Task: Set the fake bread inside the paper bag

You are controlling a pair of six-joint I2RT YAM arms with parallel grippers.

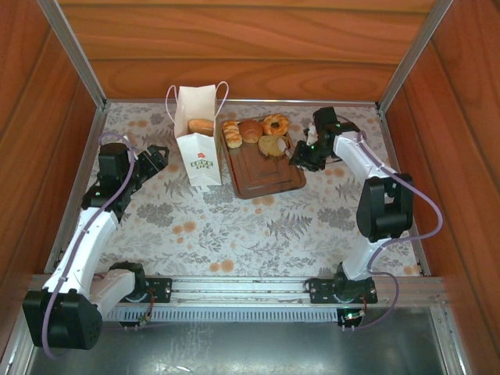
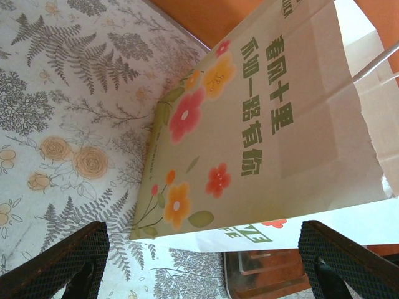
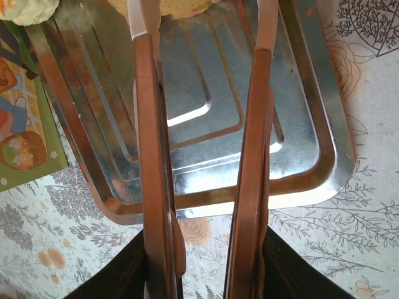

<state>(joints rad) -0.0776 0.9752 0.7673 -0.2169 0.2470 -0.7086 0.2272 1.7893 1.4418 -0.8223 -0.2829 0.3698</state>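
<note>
The white paper bag [image 1: 198,148] stands upright at the back left, with one golden fake bread [image 1: 201,125] inside its open top. Further fake bread lies at the far end of the brown tray [image 1: 266,176]: a croissant [image 1: 232,133], a brown roll [image 1: 251,130], a ring donut [image 1: 275,123] and a pale bun [image 1: 272,146]. My right gripper [image 1: 295,156] reaches in from the right, its jaws holding long brown tongs whose arms flank a tan bun [image 3: 181,6]. My left gripper [image 1: 160,156] hangs open beside the bag [image 2: 262,124], with nothing between its pads [image 2: 56,265].
Wooden walls close in the back and both sides. The flowered tablecloth [image 1: 234,226] covers the table from the tray to the arm bases. In the right wrist view the shiny tray [image 3: 305,156] lies under the tongs, and the bag's printed side [image 3: 22,143] stands at the left.
</note>
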